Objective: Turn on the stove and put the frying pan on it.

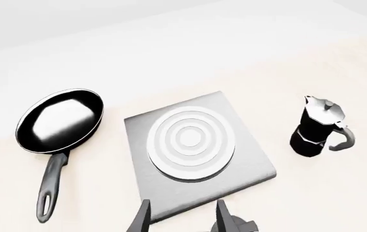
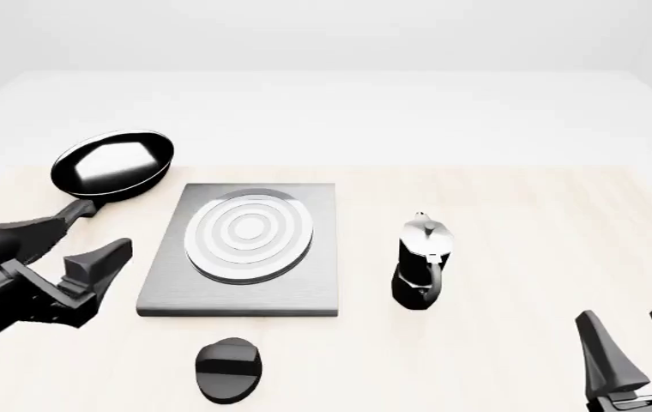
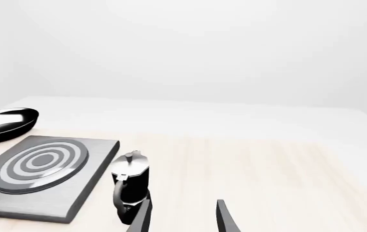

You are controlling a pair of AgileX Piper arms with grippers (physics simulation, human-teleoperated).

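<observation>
The grey stove slab with silver-white burner rings lies mid-table; it also shows in the left wrist view and the right wrist view. Its small black oval knob lies apart, near the slab's front edge. The black frying pan sits on the table at the slab's far left corner, handle pointing toward me; the left wrist view shows it too. My left gripper is open and empty, left of the slab near the handle's end. My right gripper is open and empty at front right.
A black-and-silver moka pot stands upright just right of the stove slab, also seen in the left wrist view and the right wrist view. The pale wooden table stretches to the right of it.
</observation>
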